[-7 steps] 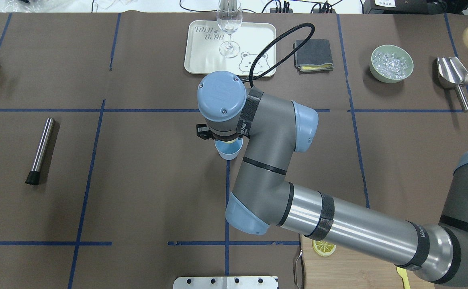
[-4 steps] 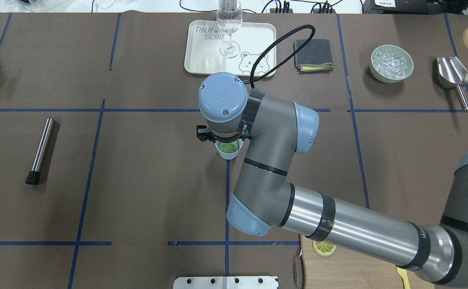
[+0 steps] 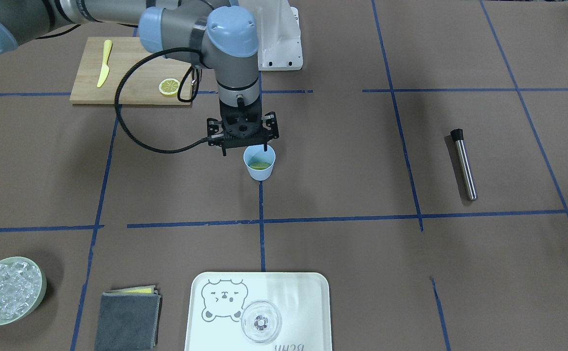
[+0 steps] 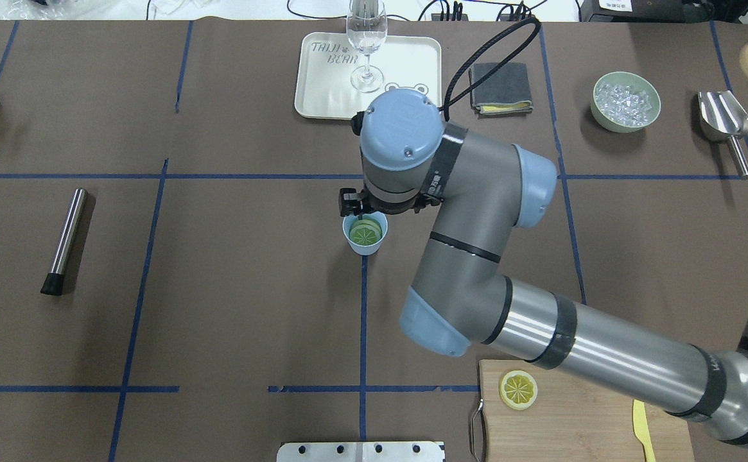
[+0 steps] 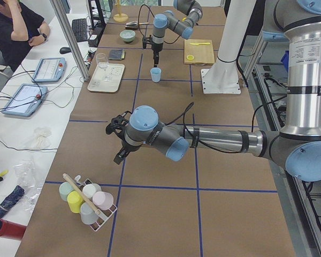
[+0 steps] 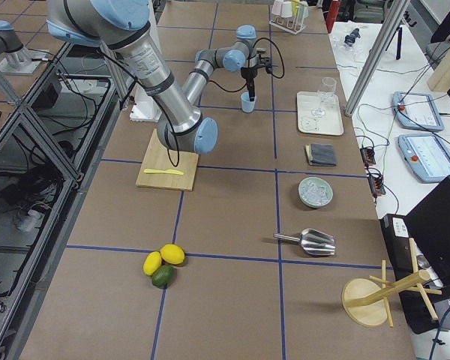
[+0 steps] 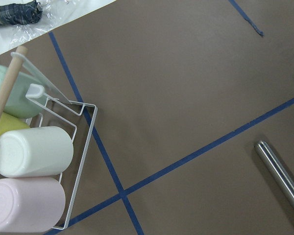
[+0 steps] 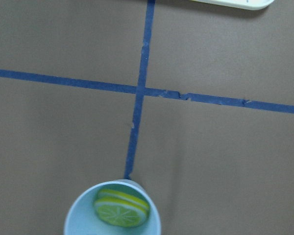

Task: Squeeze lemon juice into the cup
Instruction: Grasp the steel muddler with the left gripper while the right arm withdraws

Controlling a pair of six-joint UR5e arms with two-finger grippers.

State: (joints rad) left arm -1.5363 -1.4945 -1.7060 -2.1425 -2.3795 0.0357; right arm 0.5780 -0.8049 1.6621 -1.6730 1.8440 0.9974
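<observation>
The light blue cup (image 4: 365, 235) stands upright near the table's middle, on a blue tape line. A lemon slice (image 4: 365, 232) lies inside it, and shows in the front view (image 3: 260, 165) and the right wrist view (image 8: 122, 208). My right gripper (image 3: 244, 147) hangs open and empty just above the cup's rim, to the right of it. In the overhead view the wrist hides little of the cup. A second lemon slice (image 4: 518, 389) lies on the cutting board. My left gripper (image 5: 116, 140) shows only in the left side view; it is open and empty.
A cutting board (image 4: 579, 423) with a yellow knife (image 4: 640, 436) lies near the robot's base. A tray (image 4: 322, 90) with a wine glass (image 4: 366, 38), a grey cloth (image 4: 501, 86), an ice bowl (image 4: 594, 102) and a scoop (image 4: 723, 119) stand at the back. A steel muddler (image 4: 65, 237) lies left.
The lemon slice dropped from my right gripper into the cup. The right wrist then moved right and toward the table's back, uncovering more of the cup.
</observation>
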